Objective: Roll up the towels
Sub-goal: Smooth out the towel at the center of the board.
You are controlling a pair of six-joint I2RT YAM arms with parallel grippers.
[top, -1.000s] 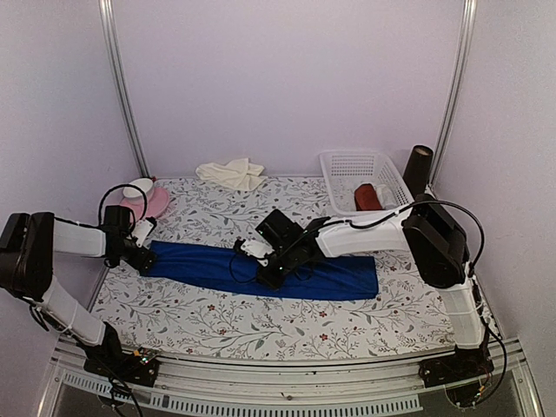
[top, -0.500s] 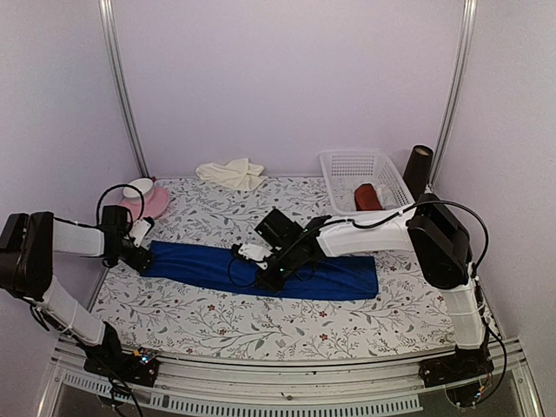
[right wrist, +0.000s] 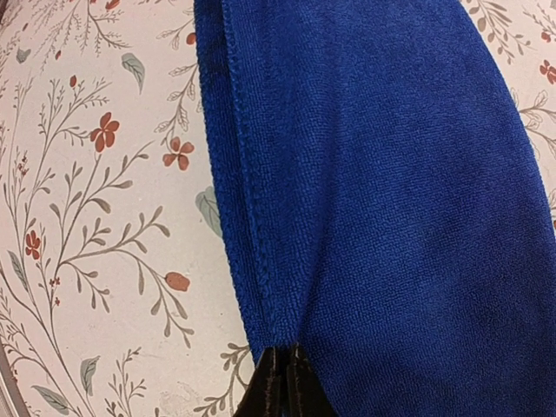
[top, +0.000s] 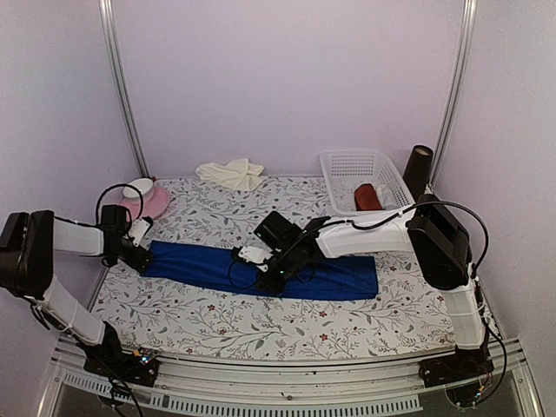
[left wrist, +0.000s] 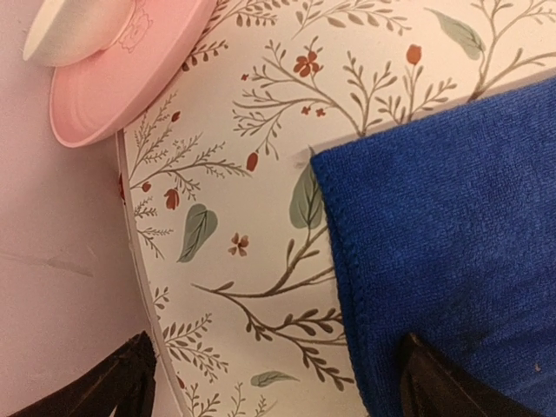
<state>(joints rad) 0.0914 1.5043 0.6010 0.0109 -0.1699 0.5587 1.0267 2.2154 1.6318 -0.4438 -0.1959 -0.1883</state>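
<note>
Right wrist: claw on blue towel

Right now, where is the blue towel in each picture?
Top view: blue towel stretched across the middle, partly under the right arm.
Left wrist view: its corner fills the right side.
Right wrist view: it covers the middle and right, hem running down the left.
Shared landmark: the flowered tablecloth beside the towel's edge in all three.

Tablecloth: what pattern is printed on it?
Tablecloth: cream with brown branches, green leaves, red flowers; best in left wrist view.
</note>
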